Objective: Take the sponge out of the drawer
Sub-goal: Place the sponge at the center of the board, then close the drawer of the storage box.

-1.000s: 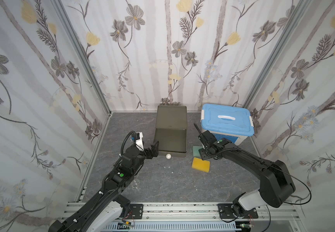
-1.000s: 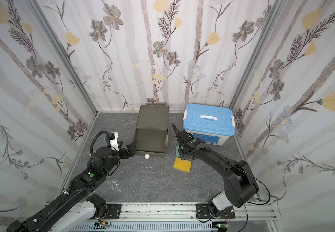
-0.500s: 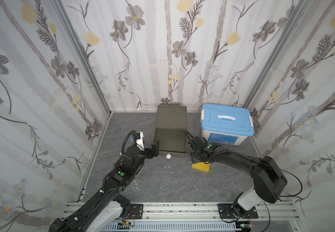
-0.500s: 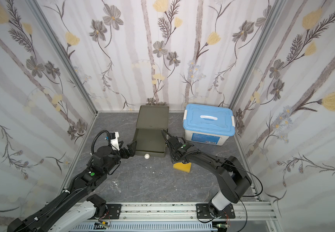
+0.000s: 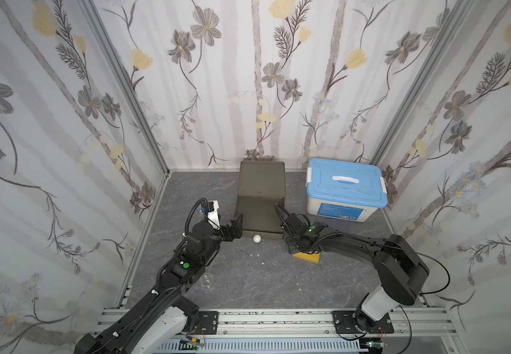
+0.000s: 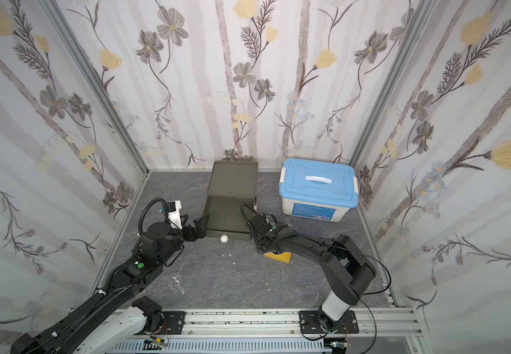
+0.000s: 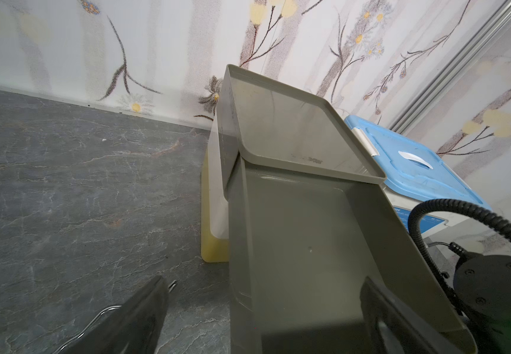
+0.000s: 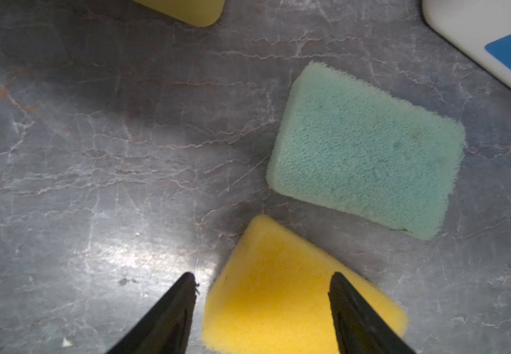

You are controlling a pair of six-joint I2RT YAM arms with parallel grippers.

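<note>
The olive drawer (image 5: pixel 260 214) stands pulled out of its cabinet, and the left wrist view shows its inside (image 7: pixel 309 245) bare. A yellow sponge (image 5: pixel 309 256) (image 6: pixel 280 256) lies on the floor by the drawer's front right corner. My right gripper (image 8: pixel 262 282) hangs open just above it (image 8: pixel 278 291), fingers pointing down. A green sponge (image 8: pixel 367 150) lies flat beside the yellow one; my right wrist hides it in both top views. My left gripper (image 5: pixel 236 225) (image 7: pixel 265 279) is open wide, straddling the drawer's left wall near the front.
A white ball knob (image 5: pixel 257 238) sticks out of the drawer front. A white box with a blue lid (image 5: pixel 346 184) stands right of the cabinet, near the right wall. Flowered walls close in three sides of the grey marbled floor (image 5: pixel 248 275).
My right gripper has swung left from beside the green sponge to the drawer's front right corner, over the yellow sponge. The left arm has stayed put.
</note>
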